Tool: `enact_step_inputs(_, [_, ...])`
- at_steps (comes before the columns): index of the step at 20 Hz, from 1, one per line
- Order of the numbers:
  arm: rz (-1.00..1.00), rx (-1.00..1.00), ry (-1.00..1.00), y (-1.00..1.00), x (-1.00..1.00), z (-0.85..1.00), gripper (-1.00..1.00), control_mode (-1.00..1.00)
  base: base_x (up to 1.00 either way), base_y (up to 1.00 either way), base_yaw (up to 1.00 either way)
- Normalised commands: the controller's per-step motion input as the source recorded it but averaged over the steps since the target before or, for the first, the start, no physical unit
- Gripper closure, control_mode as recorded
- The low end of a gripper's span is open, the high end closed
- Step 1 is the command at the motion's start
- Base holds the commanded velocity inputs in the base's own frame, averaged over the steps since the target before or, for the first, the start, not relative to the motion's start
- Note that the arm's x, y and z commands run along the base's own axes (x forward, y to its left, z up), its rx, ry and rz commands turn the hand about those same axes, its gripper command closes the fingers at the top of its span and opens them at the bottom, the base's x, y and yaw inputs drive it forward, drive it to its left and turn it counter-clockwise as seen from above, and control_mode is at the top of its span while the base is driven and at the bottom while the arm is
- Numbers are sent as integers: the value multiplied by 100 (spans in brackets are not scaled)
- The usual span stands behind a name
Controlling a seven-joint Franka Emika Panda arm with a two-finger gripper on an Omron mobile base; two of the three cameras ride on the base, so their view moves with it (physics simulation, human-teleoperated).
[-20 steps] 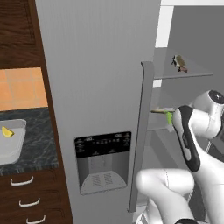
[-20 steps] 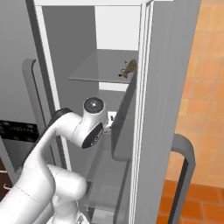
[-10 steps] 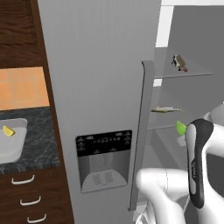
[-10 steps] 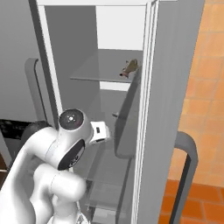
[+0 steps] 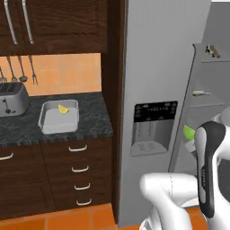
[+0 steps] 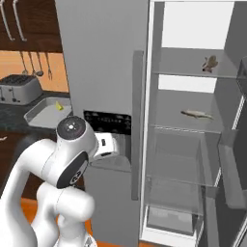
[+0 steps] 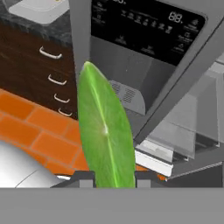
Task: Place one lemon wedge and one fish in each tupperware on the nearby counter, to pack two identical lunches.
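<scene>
My gripper (image 7: 114, 177) is shut on a green lemon wedge (image 7: 107, 131), which stands upright between the fingertips (image 7: 83, 177). In the left base view the wedge (image 5: 188, 132) peeks out beside the arm, in front of the open fridge. A grey tupperware (image 5: 47, 123) sits on the black counter (image 5: 27, 130) to the left, with a yellow lemon wedge (image 5: 64, 109) inside it. The same tupperware (image 6: 41, 116) and yellow wedge (image 6: 59, 106) appear in the right base view. A fish (image 6: 197, 114) lies on the middle fridge shelf, also seen as a small fish (image 5: 201, 93) from the left.
The fridge's closed left door with its dispenser panel (image 5: 155, 126) stands between me and the counter. A brownish item (image 6: 209, 63) sits on the top shelf. A toaster (image 5: 11, 101) stands left of the tupperware. Dark drawers (image 5: 78, 170) lie under the counter.
Both base views have shifted, so the base has moved and more of the counter shows at the left. The gripper has drawn back from the fridge shelf and lowered, still holding the green wedge.
</scene>
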Motion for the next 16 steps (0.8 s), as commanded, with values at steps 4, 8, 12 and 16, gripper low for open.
enact_step_inputs(4, [0,0,0,0,0,0,100,100,15,100,4])
enact_step_inputs(8, [0,0,0,0,0,0,100,100,28,100,0])
enact_step_inputs(12, [0,0,0,0,0,0,100,100,29,100,0])
enact_step_inputs(16, [0,0,0,0,0,0,100,100,41,100,0])
